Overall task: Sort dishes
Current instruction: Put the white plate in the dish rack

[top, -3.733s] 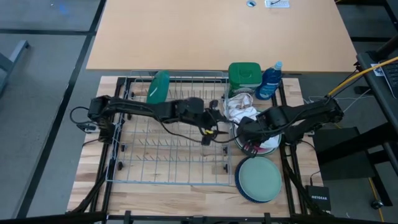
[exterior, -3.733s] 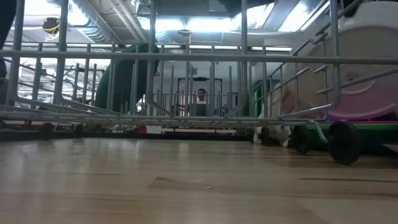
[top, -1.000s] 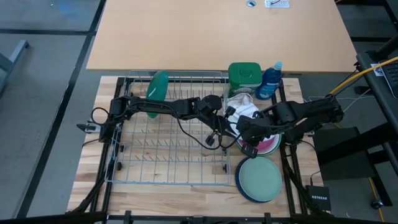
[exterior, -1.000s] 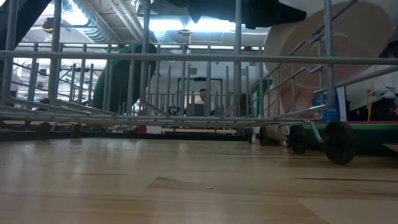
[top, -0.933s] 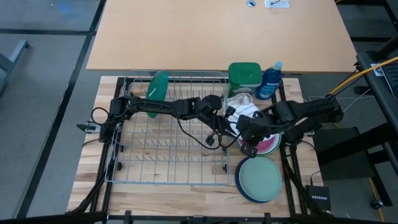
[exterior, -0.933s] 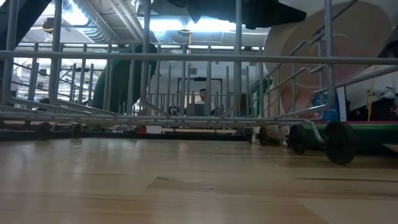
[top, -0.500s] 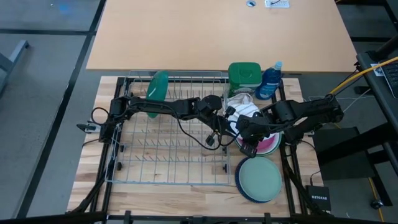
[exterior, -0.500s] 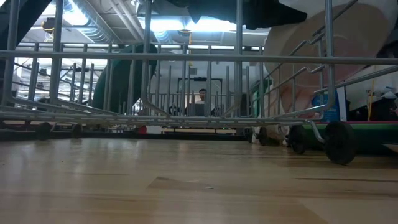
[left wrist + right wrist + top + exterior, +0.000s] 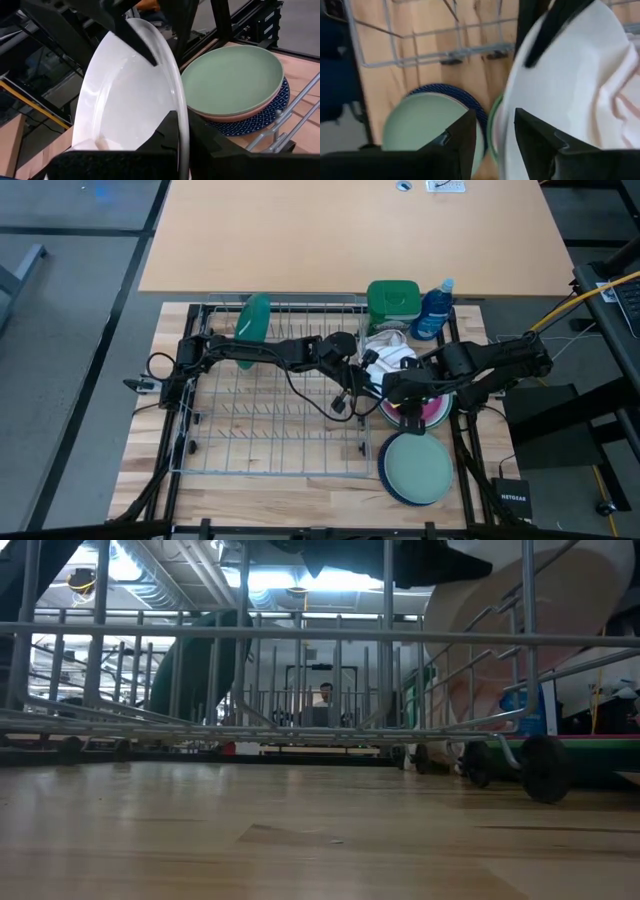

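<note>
A white plate (image 9: 125,100) stands on edge to the right of the wire rack (image 9: 270,430). It shows as a pale disc (image 9: 500,640) in the low view. My left gripper (image 9: 177,125) reaches across the rack and is shut on the plate's rim. My right gripper (image 9: 495,130) points down from above, open, with one finger on each side of the opposite rim (image 9: 502,107). A dark green plate (image 9: 254,318) stands on its rim in the rack's far left corner. A light green plate (image 9: 417,468) lies on a pink and a navy one near the front. My left gripper pinches the white plate's rim (image 9: 184,107) between its two fingers, one on each face. The fingers come from the table's left, slanting a little downward. The plate stands upright on edge; whether its lower rim rests on anything I cannot tell. My right gripper has the plate's rim in the gap between its fingers (image 9: 462,132); whether they touch it I cannot tell.
A pink plate on a green one (image 9: 432,412) lies under my right gripper. A beige-and-white cloth (image 9: 385,345), a green tub (image 9: 392,305) and a blue bottle (image 9: 434,310) stand at the far right. The rack's middle rows hold nothing.
My right gripper's hand has rolled a little about its own axis above the pink plate, without shifting place. The white plate and my left gripper have kept still.
</note>
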`<state>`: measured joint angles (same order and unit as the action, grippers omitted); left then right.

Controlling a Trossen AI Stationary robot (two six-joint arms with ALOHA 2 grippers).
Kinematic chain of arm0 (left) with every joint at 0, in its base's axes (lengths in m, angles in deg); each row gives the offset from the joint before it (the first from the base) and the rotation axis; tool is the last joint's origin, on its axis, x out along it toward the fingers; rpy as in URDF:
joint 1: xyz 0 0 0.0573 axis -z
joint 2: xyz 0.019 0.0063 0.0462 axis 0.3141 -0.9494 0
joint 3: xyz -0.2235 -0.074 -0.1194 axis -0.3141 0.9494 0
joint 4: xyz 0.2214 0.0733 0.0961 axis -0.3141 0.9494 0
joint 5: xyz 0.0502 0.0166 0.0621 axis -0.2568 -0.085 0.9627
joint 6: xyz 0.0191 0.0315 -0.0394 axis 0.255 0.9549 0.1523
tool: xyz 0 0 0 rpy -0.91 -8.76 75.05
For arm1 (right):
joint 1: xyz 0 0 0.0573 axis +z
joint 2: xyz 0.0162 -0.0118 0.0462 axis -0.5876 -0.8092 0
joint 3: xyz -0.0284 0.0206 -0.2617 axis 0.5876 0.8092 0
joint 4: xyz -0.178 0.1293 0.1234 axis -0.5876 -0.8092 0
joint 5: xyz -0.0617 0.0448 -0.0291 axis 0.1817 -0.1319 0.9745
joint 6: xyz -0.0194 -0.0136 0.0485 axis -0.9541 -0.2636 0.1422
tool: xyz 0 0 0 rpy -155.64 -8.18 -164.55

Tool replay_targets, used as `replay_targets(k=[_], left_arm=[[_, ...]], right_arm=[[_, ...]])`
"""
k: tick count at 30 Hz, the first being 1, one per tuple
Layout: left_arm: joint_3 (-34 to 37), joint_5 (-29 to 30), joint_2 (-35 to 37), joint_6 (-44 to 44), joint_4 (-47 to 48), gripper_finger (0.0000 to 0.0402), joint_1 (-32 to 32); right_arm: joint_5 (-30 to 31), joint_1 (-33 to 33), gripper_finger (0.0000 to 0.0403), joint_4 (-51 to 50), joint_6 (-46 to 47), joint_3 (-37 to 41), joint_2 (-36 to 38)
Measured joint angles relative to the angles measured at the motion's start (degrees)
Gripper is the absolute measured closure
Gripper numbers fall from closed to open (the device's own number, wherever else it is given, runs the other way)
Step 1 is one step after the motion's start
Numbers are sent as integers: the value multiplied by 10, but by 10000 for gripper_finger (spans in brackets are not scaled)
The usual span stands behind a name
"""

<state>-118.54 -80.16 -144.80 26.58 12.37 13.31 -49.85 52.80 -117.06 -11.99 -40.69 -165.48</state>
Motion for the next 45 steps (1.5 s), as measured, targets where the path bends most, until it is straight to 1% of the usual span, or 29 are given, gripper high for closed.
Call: replay_targets(k=[3, 8, 13, 17, 21, 25, 33, 41, 43, 45], left_arm=[[0, 1, 0, 0, 0, 397, 0], [0, 1, 0, 0, 1, 398, 0], [-1, 0, 0, -9, 0, 398, 0], [-1, 0, 0, -12, 0, 397, 0], [-1, -1, 0, -12, 0, 398, 0], [-1, -1, 0, -11, 2, 396, 0], [-1, -2, 0, -9, 2, 397, 0], [-1, -2, 0, -2, 4, 396, 0], [-1, -2, 0, 6, 7, 397, 0], [-1, -2, 0, 10, 6, 398, 0]], right_arm=[[24, 0, 268, -32, -3, -11, -1], [43, 0, 268, -29, -5, -44, 3], [37, 0, 268, -29, -5, -87, 4], [8, 0, 268, -30, -5, -91, 5], [-20, 0, 268, -30, -5, -74, 6], [-19, 0, 268, -30, -5, -38, 6], [44, 1, 268, -29, 13, 20, -6], [46, 1, 269, -13, 14, 56, -14], [46, 1, 276, -4, 14, 64, -14], [50, 1, 291, -1, 13, 66, -14]])
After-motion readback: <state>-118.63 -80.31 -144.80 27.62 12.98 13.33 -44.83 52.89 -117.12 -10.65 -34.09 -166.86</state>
